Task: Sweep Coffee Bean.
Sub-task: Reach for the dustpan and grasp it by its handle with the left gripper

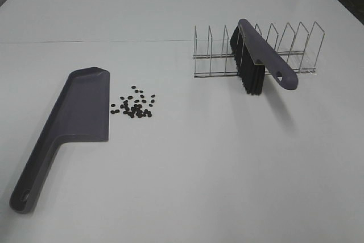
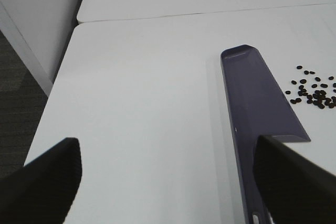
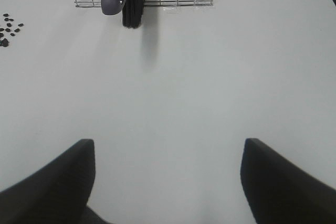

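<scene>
Nothing is swept yet; the coffee beans (image 1: 133, 105) lie scattered left of centre in the high view, just beside the dustpan (image 1: 79, 106), none on it; the brush (image 1: 259, 55) leans in the wire rack (image 1: 216, 56) at upper right; the left gripper (image 2: 165, 150) and right gripper (image 3: 168, 148) gape wide, empty; fetching the brush and sweeping all remain.

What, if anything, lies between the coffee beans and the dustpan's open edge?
Nothing visible. Only a narrow strip of bare table separates the coffee beans from the dustpan's long edge. The brush is off to the other side, propped in the wire rack.
</scene>
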Robot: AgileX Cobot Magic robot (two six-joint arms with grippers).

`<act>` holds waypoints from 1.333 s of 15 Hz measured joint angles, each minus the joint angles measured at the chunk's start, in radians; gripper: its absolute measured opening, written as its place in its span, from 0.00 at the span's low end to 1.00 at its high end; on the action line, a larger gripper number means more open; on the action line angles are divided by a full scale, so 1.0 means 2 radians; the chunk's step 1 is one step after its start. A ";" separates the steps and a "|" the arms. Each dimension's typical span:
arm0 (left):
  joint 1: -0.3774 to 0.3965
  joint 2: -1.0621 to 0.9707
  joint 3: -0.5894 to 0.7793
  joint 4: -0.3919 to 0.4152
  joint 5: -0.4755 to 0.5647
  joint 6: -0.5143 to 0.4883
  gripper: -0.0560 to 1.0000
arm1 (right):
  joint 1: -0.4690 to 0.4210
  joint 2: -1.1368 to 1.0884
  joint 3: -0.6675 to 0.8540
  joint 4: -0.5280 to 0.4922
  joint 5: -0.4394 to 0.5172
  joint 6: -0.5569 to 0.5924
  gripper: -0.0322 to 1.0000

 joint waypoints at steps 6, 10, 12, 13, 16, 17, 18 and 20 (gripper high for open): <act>0.000 0.133 -0.015 -0.051 -0.052 -0.002 0.82 | 0.000 0.000 0.000 0.000 0.000 0.000 0.73; 0.000 0.222 -0.071 -0.068 -0.042 -0.002 0.82 | 0.000 0.000 0.000 0.000 0.000 0.000 0.73; 0.000 0.291 -0.117 -0.075 -0.024 -0.002 0.82 | 0.000 0.000 0.000 0.000 0.000 0.000 0.73; 0.000 0.316 -0.134 -0.075 -0.016 -0.002 0.82 | 0.000 0.000 0.000 0.000 0.000 0.000 0.73; 0.000 0.392 -0.183 -0.087 0.029 -0.002 0.82 | 0.000 0.000 0.000 0.000 0.000 0.000 0.73; 0.000 0.415 -0.199 -0.094 0.045 -0.002 0.82 | 0.000 0.000 0.000 0.000 0.000 0.000 0.73; 0.000 0.439 -0.211 -0.105 0.059 -0.002 0.82 | 0.000 0.000 0.000 0.000 0.000 0.000 0.73; -0.005 0.497 -0.224 -0.146 0.083 0.000 0.82 | 0.000 0.000 0.000 0.000 0.000 0.000 0.73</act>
